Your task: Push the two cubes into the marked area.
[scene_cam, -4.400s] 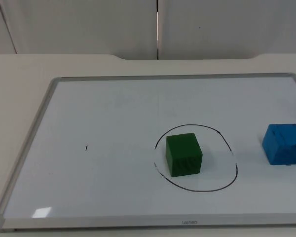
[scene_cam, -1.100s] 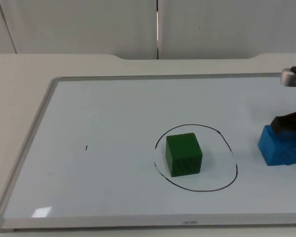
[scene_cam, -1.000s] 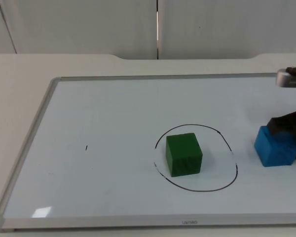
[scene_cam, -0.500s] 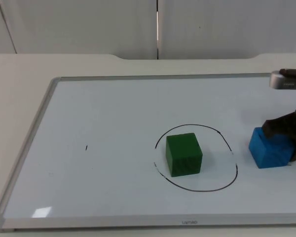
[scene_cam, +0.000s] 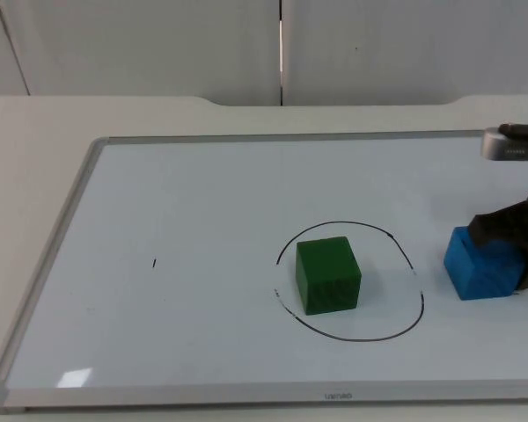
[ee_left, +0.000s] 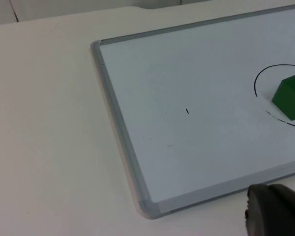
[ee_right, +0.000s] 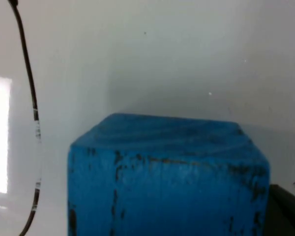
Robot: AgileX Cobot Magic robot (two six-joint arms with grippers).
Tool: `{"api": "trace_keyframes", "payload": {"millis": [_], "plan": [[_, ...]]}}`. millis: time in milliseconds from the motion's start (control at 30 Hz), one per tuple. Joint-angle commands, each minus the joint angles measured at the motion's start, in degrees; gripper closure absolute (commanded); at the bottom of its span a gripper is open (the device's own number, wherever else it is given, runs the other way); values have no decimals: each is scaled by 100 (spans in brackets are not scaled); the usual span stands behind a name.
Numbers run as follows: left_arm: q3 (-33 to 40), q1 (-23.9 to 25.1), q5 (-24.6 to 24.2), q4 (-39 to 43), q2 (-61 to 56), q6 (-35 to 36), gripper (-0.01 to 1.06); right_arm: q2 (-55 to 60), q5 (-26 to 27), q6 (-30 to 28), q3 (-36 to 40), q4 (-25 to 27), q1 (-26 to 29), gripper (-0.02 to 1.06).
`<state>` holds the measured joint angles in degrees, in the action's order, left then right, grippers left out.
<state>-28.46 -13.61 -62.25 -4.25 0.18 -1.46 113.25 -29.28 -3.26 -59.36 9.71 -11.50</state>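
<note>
Looking down from the top view, one green cube (scene_cam: 327, 275) sat inside the drawn circle (scene_cam: 420, 303) at lower centre, so half the job was done. One blue cube (scene_cam: 481, 262) lay just right of the circle on the whiteboard (scene_cam: 202, 220), the right hand (scene_cam: 516, 230) touching it; whether that hand was spread could not be told. From the left wrist, the waiting left hand (ee_left: 275, 216) hung over the desk (ee_left: 49, 123). From the right wrist, the blue cube loomed close beside the circle's line.

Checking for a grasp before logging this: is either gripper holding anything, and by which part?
Nothing looks held. The right gripper is against the blue cube's far right side, pushing rather than gripping. The left gripper is off the board.
</note>
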Motion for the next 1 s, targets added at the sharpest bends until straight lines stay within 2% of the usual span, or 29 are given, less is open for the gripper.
{"api": "trace_keyframes", "payload": {"millis": [0,600,700,967], "plan": [[25,-32,71,-65,-18,10,105,-23,-112,-9,-15,127,-50,104],[25,-32,71,-65,-18,10,105,-23,-183,-24,-15,614,-59,104],[25,-32,71,-65,-18,10,105,-23,-183,-190,-15,739,-59,104],[25,-32,71,-65,-18,10,105,-23,41,-193,-15,727,-339,104]]}}
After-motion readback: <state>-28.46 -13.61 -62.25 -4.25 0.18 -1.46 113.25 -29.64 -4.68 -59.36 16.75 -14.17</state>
